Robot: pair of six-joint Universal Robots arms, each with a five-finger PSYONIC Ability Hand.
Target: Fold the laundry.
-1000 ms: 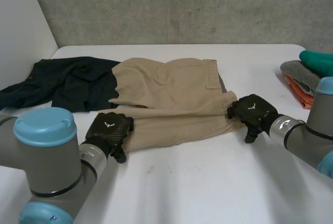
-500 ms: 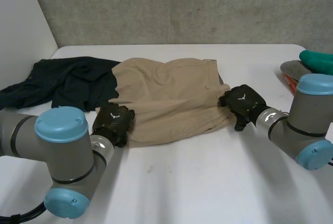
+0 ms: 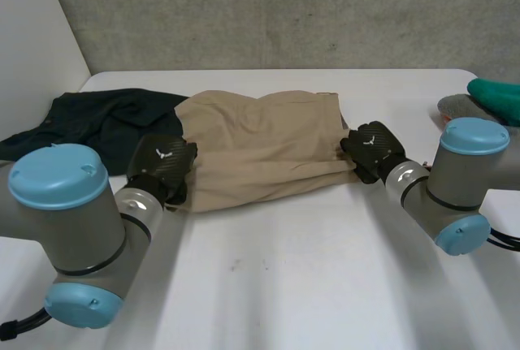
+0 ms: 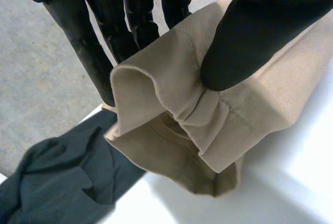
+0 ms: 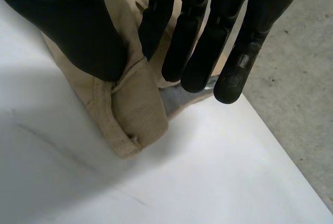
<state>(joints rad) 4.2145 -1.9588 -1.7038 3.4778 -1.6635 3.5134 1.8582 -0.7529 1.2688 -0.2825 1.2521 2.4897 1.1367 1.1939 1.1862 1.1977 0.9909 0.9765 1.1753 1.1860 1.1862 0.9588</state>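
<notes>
Tan trousers [image 3: 260, 143] lie folded across the middle of the white table [image 3: 325, 277]. My left hand [image 3: 162, 163] is at their left end, shut on the hem: in the left wrist view the thumb [image 4: 260, 31] presses the bunched tan trousers [image 4: 208, 109] against the fingers [image 4: 93, 47]. At the right end my right hand [image 3: 370, 149] pinches the waistband edge; the right wrist view has the thumb [image 5: 73, 26] and fingers [image 5: 197, 37] closed on the tan trousers [image 5: 135, 104]. Both ends are lifted slightly.
A dark green garment [image 3: 89, 127] lies crumpled at the left, partly under the trousers, also beside my left hand as dark cloth [image 4: 57, 182]. A stack of folded clothes [image 3: 483, 110], teal, grey and orange, sits at the right edge. The table's near half is bare.
Both hands have closed on the trousers' ends and carried the near edge away from me, so the tan cloth now lies narrower and farther back.
</notes>
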